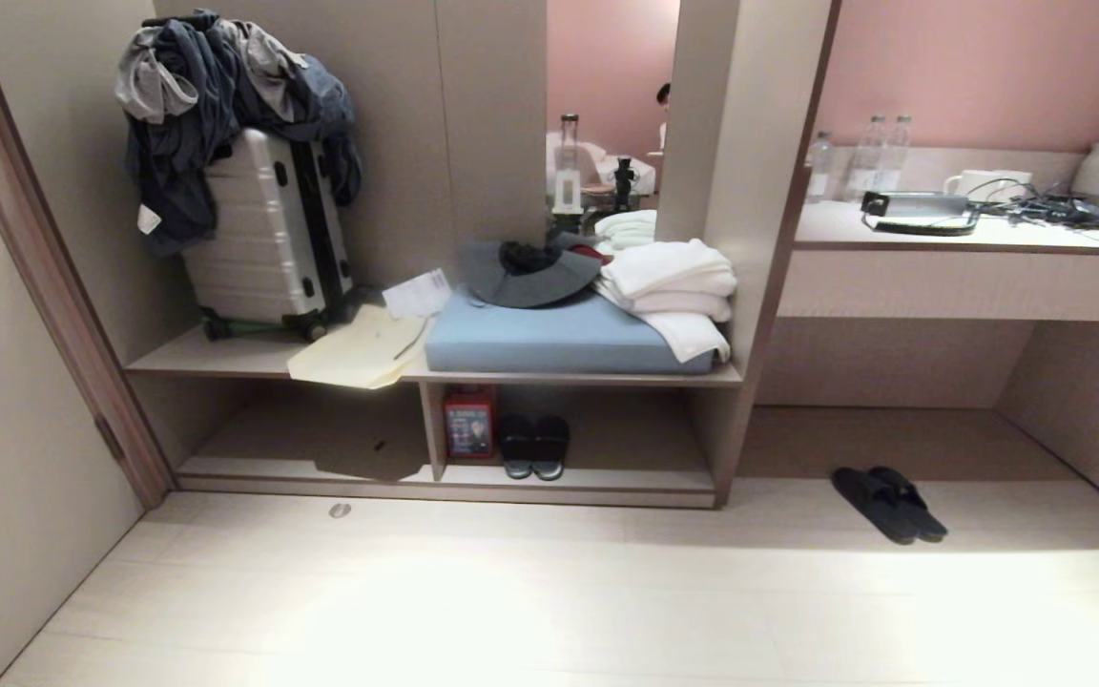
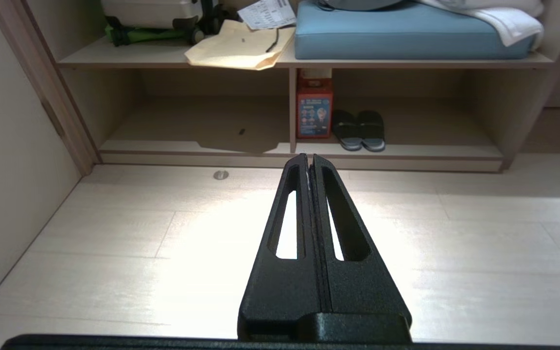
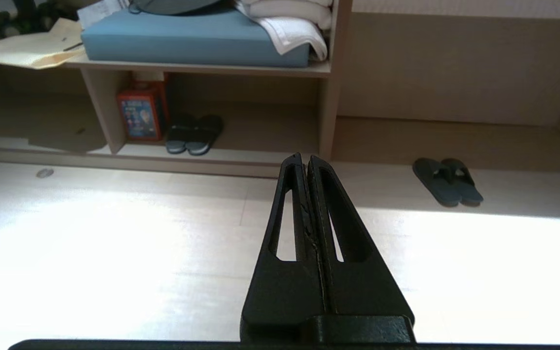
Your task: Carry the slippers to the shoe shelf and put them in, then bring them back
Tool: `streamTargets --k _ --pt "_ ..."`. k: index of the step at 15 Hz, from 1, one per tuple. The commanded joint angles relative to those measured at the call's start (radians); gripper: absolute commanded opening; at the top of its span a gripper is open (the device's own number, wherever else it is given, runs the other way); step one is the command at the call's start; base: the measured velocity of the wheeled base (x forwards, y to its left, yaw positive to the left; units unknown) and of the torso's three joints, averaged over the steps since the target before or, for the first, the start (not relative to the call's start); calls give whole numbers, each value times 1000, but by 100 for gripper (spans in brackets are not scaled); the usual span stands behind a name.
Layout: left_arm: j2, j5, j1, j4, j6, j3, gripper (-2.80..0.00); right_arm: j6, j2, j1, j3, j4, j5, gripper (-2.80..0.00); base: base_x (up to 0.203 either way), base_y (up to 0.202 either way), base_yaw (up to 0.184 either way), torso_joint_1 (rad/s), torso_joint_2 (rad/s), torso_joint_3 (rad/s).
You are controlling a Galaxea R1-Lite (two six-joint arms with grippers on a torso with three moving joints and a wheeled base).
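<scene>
**A:** Beige wood-grain panels make up the shoe shelf, lower left of centre in the head view; a rimmed pair already sits in its right bay. Where's ours?

**B:** Lower right, on the floor: the slippers, side by side, below the desk.

**A:** Handling?

**B:** Probably light, soft, floppy. I'd pinch both toe bands together.

**A:** Tools?

**B:** Left gripper and right gripper both have fingers pressed together, holding nothing, well short of the pair.
</scene>
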Motion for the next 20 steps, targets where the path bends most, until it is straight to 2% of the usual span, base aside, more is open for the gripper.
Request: streamTargets --k 1,20 --pt "1 0 0 -1 0 0 -280 0 0 1 2 0 0 -280 -194 0 2 0 5 2" --pt "1 0 0 1 0 0 -280 -2 0 1 2 0 0 -280 -197 0 1 3 4 2"
